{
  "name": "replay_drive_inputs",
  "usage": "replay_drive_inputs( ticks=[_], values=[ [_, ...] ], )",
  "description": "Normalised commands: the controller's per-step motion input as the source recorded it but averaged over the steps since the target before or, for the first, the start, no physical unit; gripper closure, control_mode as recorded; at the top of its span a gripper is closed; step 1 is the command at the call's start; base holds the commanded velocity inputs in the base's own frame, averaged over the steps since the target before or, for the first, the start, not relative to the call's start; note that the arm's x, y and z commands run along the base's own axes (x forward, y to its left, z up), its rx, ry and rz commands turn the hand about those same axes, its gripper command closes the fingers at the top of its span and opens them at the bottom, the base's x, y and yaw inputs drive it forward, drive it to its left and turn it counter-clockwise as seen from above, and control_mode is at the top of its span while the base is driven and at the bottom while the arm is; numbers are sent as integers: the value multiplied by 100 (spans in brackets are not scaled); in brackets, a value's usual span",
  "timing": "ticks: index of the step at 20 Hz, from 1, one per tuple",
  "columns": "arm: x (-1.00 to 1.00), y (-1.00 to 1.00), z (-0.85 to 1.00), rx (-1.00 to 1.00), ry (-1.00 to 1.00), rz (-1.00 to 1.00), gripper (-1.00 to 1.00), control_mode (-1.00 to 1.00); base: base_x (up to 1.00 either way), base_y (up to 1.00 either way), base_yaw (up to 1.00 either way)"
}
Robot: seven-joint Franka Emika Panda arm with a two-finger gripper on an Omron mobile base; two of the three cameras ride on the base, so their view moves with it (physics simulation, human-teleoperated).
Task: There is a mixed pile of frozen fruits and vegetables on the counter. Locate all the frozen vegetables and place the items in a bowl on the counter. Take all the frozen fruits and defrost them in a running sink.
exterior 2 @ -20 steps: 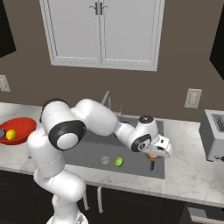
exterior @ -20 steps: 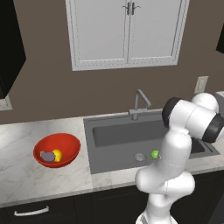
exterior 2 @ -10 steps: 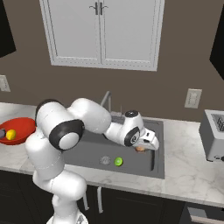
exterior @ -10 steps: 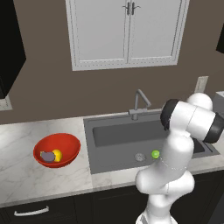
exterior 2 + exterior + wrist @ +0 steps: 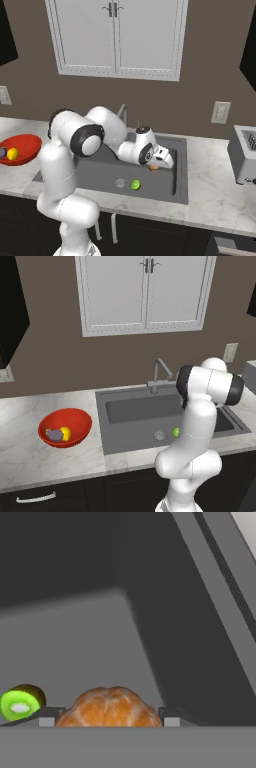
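White-grey marbled counter [image 5: 30, 456] runs under pale cabinet doors [image 5: 145, 291] on a brown wall, with dark cabinets below and a toaster [image 5: 243, 155] at the far right. The dark sink [image 5: 165, 187] is sunk into it. The gripper [image 5: 156, 166] is over the basin, its jaws closed on an orange fruit [image 5: 111, 708], peeled-looking and segmented. A bright green fruit [image 5: 135, 185] lies on the basin floor, at about 3 o'clock from the drain [image 5: 120, 183]. The red bowl [image 5: 75, 418] on the counter holds a yellow piece [image 5: 65, 433] and a purple-grey piece [image 5: 53, 434], touching.
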Motion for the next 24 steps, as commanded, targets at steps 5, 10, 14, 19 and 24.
replay_drive_inputs(
  ticks=[5,10,14,19,24],
  values=[
    [44,4,-50,0,0,0,100,-100,0,0,0],
    [37,1,-56,0,0,0,100,-100,0,0,0],
    [39,0,-54,0,0,0,100,-100,0,0,0],
    [36,0,-62,0,-2,0,100,-100,0,0,0],
    [10,0,-57,0,-4,0,100,-100,0,0,0]
  ],
)
